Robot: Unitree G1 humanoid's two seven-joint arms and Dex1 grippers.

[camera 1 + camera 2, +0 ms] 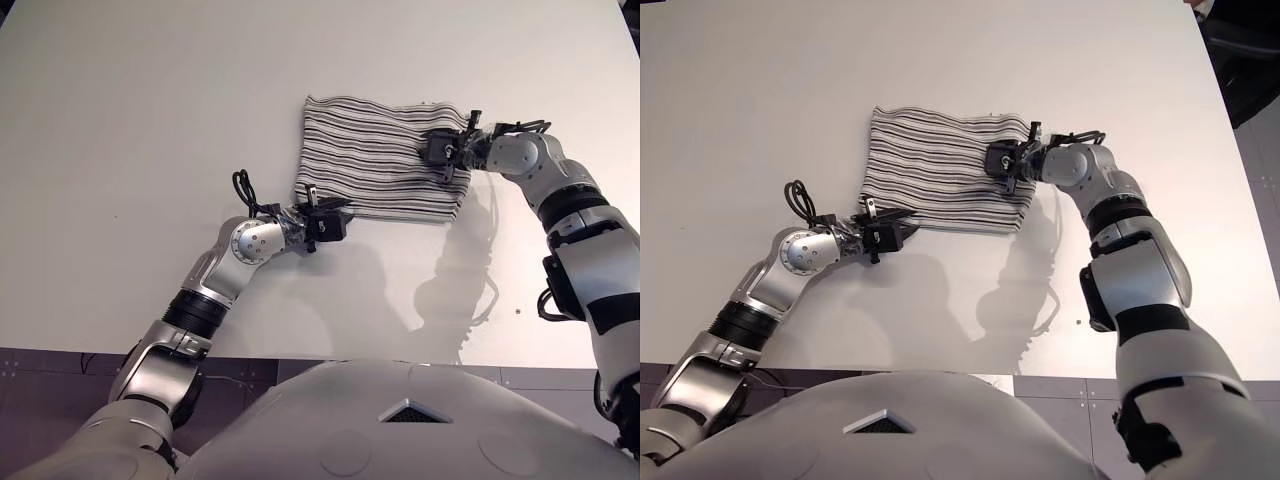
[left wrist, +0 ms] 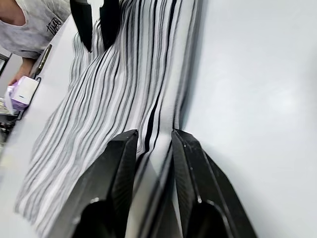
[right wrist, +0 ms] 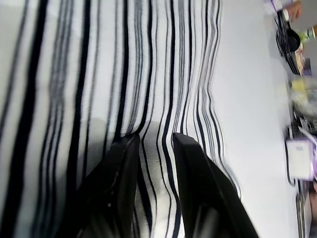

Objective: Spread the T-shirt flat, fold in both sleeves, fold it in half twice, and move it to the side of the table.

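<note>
A black-and-white striped T-shirt [image 1: 375, 155] lies folded into a rough rectangle on the white table [image 1: 150, 120], right of the middle. My left gripper [image 1: 340, 208] is at its near left corner. In the left wrist view the left gripper [image 2: 153, 134] is part open over the shirt's folded edge, with fabric between the two black fingers. My right gripper [image 1: 442, 155] rests on top of the shirt near its right edge. The right wrist view has the right gripper [image 3: 153, 136] part open over striped cloth.
Bare table stretches wide to the left of the shirt and behind it, and a strip lies between the shirt and the front edge [image 1: 300, 355]. A dark chair [image 1: 1245, 60] stands past the far right corner. Small items [image 3: 297, 99] sit off to one side of the table.
</note>
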